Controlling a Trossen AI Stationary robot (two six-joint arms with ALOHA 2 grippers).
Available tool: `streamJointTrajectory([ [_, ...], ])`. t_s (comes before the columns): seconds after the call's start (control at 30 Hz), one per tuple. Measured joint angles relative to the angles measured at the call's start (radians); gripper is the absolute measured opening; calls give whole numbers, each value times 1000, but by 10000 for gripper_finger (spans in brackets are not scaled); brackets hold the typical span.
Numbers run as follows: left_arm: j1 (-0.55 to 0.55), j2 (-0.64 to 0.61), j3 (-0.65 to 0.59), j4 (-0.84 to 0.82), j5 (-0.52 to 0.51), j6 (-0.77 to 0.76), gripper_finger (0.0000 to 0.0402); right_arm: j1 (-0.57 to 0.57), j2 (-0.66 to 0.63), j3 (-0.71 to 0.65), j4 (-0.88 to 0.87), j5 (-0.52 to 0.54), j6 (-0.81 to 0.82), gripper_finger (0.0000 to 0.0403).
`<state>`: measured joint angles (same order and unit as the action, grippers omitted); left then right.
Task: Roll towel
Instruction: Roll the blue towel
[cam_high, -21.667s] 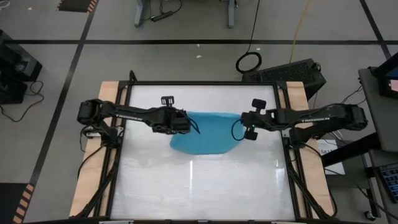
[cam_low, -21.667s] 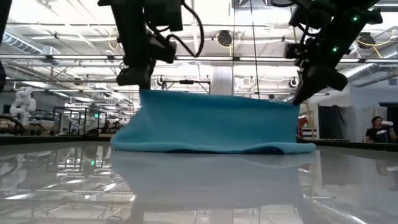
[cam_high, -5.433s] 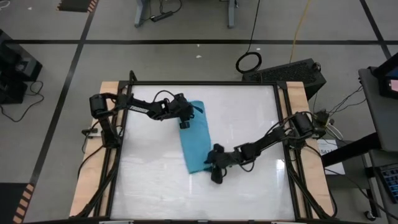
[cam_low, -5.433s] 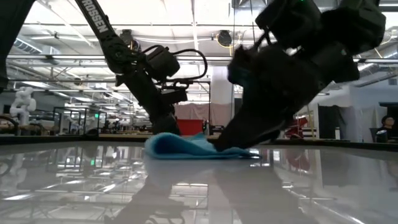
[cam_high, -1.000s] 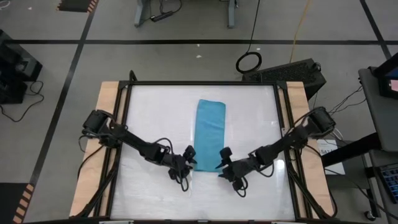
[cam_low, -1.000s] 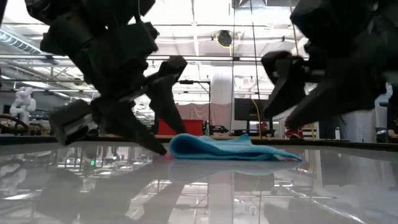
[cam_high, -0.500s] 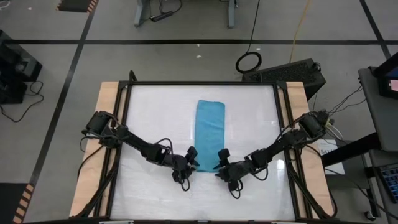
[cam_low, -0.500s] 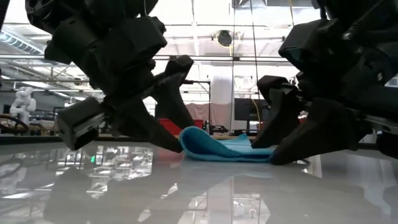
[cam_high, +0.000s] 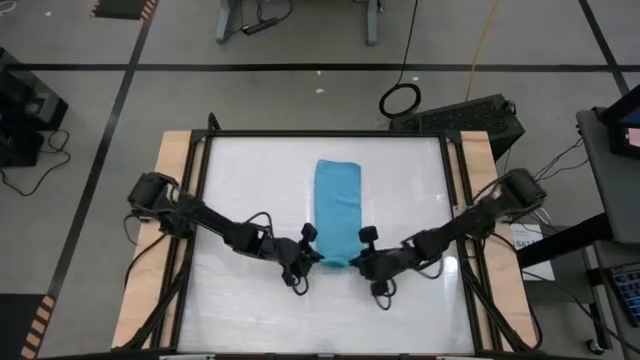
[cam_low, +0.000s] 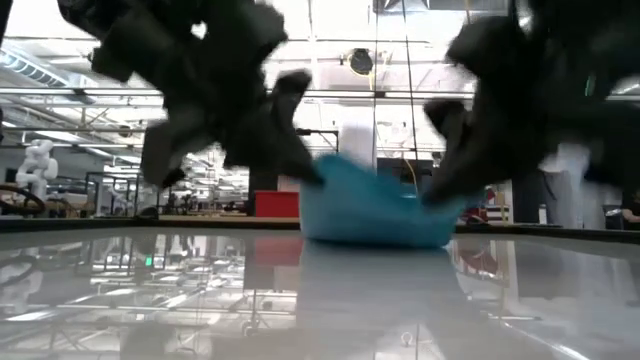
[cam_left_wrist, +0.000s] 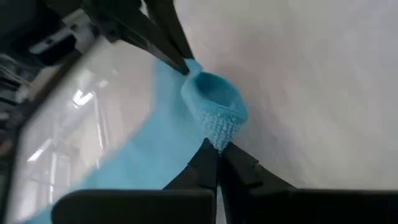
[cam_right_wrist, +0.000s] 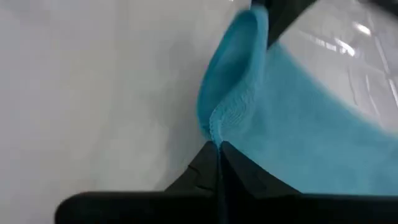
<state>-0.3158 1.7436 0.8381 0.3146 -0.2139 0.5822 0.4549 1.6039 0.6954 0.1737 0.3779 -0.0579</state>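
The turquoise towel (cam_high: 337, 208) lies folded into a narrow strip down the middle of the table, running from far to near. Its far part rests flat on the table and its near end (cam_low: 375, 215) is raised. My left gripper (cam_high: 316, 257) is shut on the near left corner. My right gripper (cam_high: 357, 262) is shut on the near right corner. Between them the near edge curls into a small open loop (cam_left_wrist: 211, 93). My left gripper pinches the towel's near left corner (cam_left_wrist: 216, 129) between its two fingertips, several layers at the folded edge. It comes slanting from the table's left side. The corner is lifted off the table and the rest of the strip trails down onto it. My right gripper pinches the towel's near right corner (cam_right_wrist: 225, 118) between its two fingertips, at the edge of the folded layers. It comes slanting from the right side. The corner is lifted clear and the cloth sags to the table beyond it.
The glossy white tabletop (cam_high: 250, 310) has a black frame and wooden side rails (cam_high: 170, 160). Bare table lies all round the towel. The two grippers stand close together at the towel's near end.
Both grippers have moved in to the towel's near corners and taken hold. They have risen a little and lifted the near end off the table, so it curls up. The far part of the strip stays flat where it was.
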Motion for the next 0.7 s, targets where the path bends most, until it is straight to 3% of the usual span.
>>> streamJointTrajectory([
  [0.17, -29, -174, 40, -45, -50, 0, 5, 33, -259, 17, -108, -10, -4, 1],
  [0.37, -108, -337, 151, -96, -82, 2, 4, 108, -460, 180, -239, -1, -49, 1],
  [0.53, -194, -343, 308, -170, -114, 61, 4, 170, -445, 385, -341, -2, -168, 0],
  [0.7, -195, -288, 442, -312, -256, 81, 4, 136, -362, 598, -586, -17, -222, 0],
])
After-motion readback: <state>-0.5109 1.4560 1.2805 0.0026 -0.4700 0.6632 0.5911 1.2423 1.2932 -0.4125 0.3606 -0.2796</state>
